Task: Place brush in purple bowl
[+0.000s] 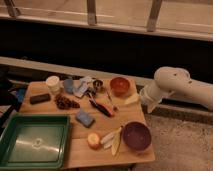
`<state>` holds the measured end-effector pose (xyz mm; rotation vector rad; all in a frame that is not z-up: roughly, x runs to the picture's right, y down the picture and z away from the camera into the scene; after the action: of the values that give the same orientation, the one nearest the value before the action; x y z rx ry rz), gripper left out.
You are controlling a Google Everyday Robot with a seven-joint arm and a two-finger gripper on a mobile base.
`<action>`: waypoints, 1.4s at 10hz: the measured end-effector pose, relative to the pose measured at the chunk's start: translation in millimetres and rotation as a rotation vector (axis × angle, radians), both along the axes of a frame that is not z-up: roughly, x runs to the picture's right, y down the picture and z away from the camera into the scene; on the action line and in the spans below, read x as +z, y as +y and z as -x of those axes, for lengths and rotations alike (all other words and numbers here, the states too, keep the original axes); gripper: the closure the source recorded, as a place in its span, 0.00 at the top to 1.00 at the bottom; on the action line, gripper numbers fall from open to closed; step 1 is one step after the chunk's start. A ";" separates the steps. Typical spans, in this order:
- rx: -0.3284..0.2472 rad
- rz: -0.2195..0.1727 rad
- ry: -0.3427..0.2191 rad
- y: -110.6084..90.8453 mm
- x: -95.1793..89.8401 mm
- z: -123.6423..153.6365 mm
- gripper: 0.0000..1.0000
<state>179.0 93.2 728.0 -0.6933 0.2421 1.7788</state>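
The brush, a slim black stick, lies at a slant in the middle of the wooden table, next to a short orange piece. The purple bowl stands near the table's front right corner and looks empty. My white arm reaches in from the right. Its gripper hangs beside the table's right edge, above and behind the purple bowl, and well to the right of the brush. It holds nothing that I can see.
An orange-red bowl stands at the back right. A green tray fills the front left. A black block, a white cup, a blue sponge, a brown cluster and banana pieces lie around.
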 end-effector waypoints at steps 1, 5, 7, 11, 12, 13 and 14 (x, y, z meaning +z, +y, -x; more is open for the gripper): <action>0.000 0.000 0.000 0.0 0.0 0.0 0.80; 0.000 0.000 0.000 0.0 0.0 0.0 0.80; 0.000 0.000 0.000 0.0 0.0 0.0 0.80; -0.018 -0.010 -0.026 -2.3 -2.9 6.2 0.80; -0.031 -0.011 -0.041 -3.5 -2.4 13.4 0.80; -0.053 -0.014 -0.066 -7.1 -0.7 29.9 0.80; -0.088 -0.016 -0.094 -11.3 2.6 52.0 0.80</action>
<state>126.9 82.0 730.6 -0.7415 0.1918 1.6585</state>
